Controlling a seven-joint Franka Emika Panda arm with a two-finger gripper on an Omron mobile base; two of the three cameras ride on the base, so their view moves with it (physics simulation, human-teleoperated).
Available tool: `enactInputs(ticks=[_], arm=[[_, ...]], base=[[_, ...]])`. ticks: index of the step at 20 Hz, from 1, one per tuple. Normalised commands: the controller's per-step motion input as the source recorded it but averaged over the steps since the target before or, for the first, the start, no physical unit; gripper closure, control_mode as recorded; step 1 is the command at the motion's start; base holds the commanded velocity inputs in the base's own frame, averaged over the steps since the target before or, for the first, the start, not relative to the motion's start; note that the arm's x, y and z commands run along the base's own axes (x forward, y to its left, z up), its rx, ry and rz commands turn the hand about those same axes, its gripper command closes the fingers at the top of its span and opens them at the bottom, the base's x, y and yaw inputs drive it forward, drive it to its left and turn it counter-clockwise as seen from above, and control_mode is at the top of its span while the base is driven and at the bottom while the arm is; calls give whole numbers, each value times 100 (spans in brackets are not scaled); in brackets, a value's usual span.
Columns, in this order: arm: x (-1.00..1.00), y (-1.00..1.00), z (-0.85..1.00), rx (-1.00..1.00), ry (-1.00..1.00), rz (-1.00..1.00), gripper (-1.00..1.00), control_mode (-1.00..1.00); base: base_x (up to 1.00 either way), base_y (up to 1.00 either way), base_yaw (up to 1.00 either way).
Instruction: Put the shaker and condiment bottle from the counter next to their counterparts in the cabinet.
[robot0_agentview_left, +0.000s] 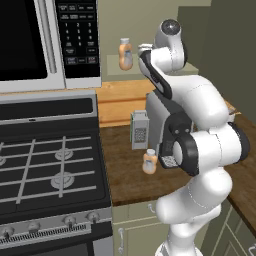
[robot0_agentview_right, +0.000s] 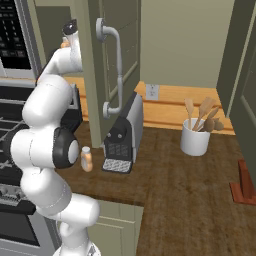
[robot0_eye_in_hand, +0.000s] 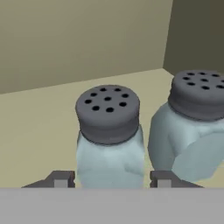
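Shaker (robot0_eye_in_hand: 109, 131) on cabinet shelf (robot0_eye_in_hand: 39, 127), between fingers of hand (robot0_eye_in_hand: 109, 180).
Grip unclear: cannot tell whether hand clasps or has released it. Counterpart shaker (robot0_eye_in_hand: 192, 122) just beside. Condiment bottle (robot0_agentview_left: 150, 161) stands on counter (robot0_agentview_left: 125, 175); counterpart bottle (robot0_agentview_left: 125, 54) on shelf.

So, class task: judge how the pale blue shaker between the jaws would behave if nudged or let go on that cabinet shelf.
The shaker looks rigid, so it probably won't flex. Its upright cylindrical body would likely stand on the flat cabinet shelf, but roll if tipped. The second shaker stands close beside it, so a sideways nudge may knock them together.
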Motion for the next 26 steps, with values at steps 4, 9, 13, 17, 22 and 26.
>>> enactInputs(ticks=[4, 9, 13, 17, 22, 26], arm=[[-80, 11, 0, 0, 0, 0, -100, -100], [-85, 24, 0, 0, 0, 0, -100, -100], [-94, 28, 0, 0, -2, 0, -100, -100], [-100, 12, 0, 0, -7, -2, -100, -100], [-100, 6, 0, 0, -8, -17, -100, -100], [-100, 20, 0, 0, -4, -26, -100, -100]], base=[[0, 0, 0], [0, 0, 0], [0, 0, 0], [0, 0, 0], [0, 0, 0], [0, 0, 0]])
